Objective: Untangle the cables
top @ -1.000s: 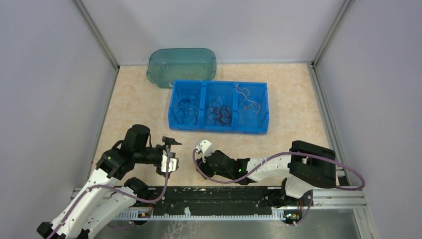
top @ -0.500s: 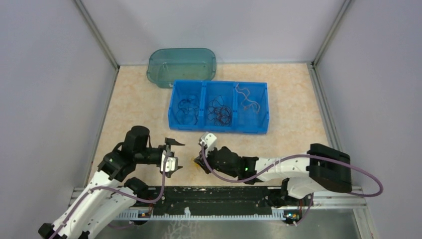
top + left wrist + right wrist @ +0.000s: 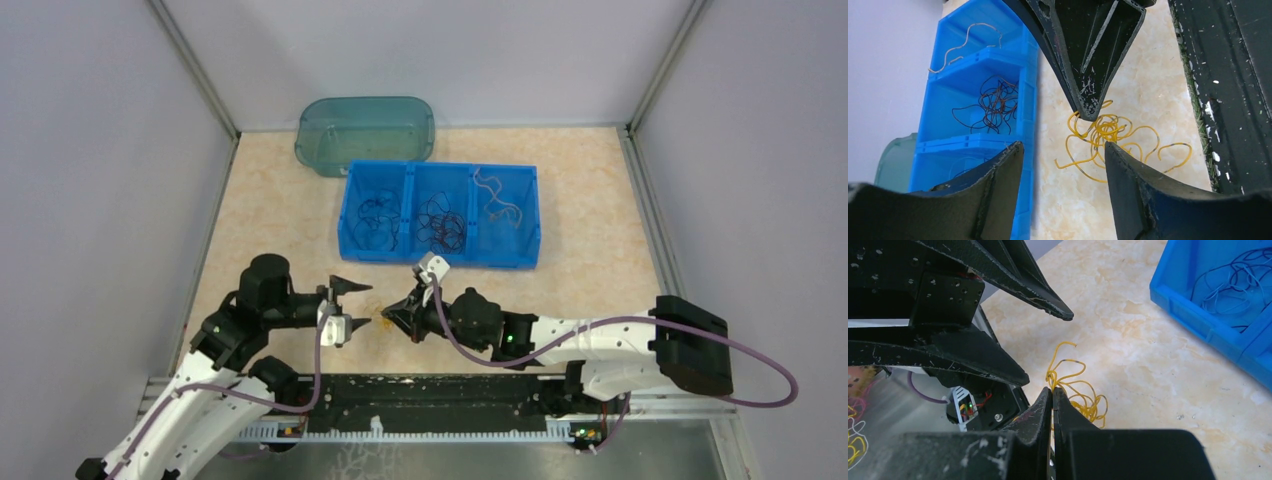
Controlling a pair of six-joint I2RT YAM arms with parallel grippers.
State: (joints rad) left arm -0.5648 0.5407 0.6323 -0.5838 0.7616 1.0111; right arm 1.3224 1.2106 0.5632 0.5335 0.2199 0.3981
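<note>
Beige marbled tabletop (image 3: pixel 600 200) (yellow cables (image 3: pixel 1105 129) held above it) | grey walls (image 3: pixel 90 150), 3 sides

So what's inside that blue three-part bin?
The bin holds blue wires in its left compartment, a black tangle in the middle and one pale tan wire on the right. In the left wrist view, the left gripper covers part of the blue-wire compartment.

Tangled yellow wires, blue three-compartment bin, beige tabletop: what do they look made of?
Tangled yellow wires: likely thin plastic-insulated wire, smooth; they hold springy loops, with darker patches in spots.
Blue three-compartment bin: moulded plastic, slightly glossy; uniform colour, thin walls.
Beige tabletop: smooth, marble-veined pattern; probably laminate or print, real stone not ruled out.
</note>
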